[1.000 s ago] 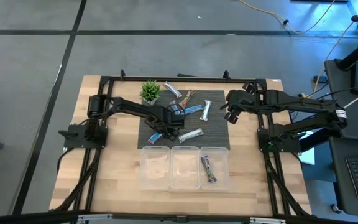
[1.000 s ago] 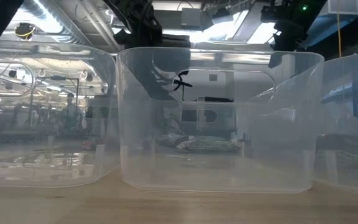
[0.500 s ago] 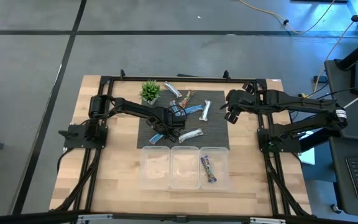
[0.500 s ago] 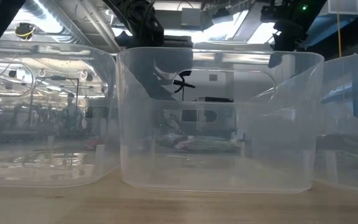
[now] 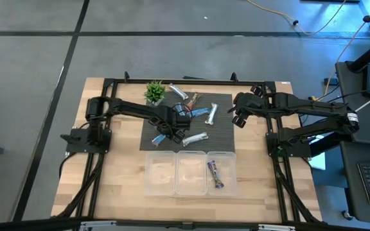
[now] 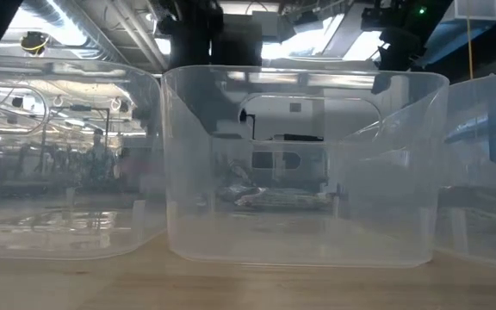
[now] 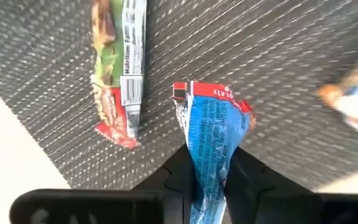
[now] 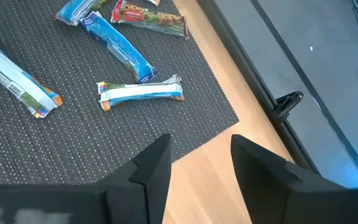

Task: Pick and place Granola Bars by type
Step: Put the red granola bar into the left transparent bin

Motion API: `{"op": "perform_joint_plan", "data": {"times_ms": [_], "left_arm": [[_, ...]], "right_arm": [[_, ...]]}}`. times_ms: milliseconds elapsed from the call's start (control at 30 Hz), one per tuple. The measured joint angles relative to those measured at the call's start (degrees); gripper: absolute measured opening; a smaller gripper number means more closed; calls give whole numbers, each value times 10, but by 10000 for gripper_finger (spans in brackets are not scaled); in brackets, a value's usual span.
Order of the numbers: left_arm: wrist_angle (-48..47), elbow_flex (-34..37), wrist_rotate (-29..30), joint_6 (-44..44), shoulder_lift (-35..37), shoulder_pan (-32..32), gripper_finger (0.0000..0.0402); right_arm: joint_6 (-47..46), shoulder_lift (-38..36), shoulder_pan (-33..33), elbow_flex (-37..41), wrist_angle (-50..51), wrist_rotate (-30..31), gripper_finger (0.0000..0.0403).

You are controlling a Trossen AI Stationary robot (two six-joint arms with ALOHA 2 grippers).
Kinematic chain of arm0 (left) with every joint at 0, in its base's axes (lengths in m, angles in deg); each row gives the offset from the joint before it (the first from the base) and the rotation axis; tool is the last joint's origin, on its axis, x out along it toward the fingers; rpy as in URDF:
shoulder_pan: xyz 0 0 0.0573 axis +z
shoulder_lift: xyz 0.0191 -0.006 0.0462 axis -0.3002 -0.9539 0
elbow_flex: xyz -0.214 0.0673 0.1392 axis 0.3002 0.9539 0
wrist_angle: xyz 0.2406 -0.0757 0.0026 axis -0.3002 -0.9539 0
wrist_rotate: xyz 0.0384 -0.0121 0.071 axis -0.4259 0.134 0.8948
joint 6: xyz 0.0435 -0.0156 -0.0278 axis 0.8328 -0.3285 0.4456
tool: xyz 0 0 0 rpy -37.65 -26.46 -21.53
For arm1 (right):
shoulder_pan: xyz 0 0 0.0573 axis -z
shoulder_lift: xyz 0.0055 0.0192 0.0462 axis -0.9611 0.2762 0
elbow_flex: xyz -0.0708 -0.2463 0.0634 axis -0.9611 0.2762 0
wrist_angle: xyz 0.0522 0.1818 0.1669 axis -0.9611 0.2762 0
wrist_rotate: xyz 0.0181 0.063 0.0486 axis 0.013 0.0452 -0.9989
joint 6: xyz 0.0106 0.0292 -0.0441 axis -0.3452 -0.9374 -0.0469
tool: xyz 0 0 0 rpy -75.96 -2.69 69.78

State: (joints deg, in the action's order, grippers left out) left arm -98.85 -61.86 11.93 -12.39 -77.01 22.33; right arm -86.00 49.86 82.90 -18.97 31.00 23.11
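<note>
Your left gripper (image 7: 209,180) is clamped on a blue bar (image 7: 207,140) above the dark mat (image 7: 278,74); its lettering is too small to read; the bar beside it (image 7: 118,68) shows "Nutrition" on its panel; your right gripper (image 8: 199,155) hangs parted and empty over the mat's edge; a red bar (image 8: 149,17) reads "chewy"; the purple bar (image 5: 215,173) lies in the right-hand bin (image 5: 232,183).

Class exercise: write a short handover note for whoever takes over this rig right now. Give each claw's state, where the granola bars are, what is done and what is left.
Left claw: shut on a blue bar over the dark mat.
Right claw: open, empty, waiting at the mat's right edge.
Done: one dark purple bar lies in the right bin.
Left: bin the blue bar, then sort the other bars on the mat; the other two bins look empty.
</note>
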Motion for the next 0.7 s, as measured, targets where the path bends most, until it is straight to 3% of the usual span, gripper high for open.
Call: {"op": "perform_joint_plan", "data": {"times_ms": [167,367,700], "left_arm": [[2,-28,3,-24,58,-17,61],[26,-36,16,-123,114,-83,61],[55,-33,57,-267,106,-226,60]], "right_arm": [[-1,0,0,0,-8,0,168],[-1,0,0,0,-44,-3,168],[29,5,0,0,-128,-4,168]]}}
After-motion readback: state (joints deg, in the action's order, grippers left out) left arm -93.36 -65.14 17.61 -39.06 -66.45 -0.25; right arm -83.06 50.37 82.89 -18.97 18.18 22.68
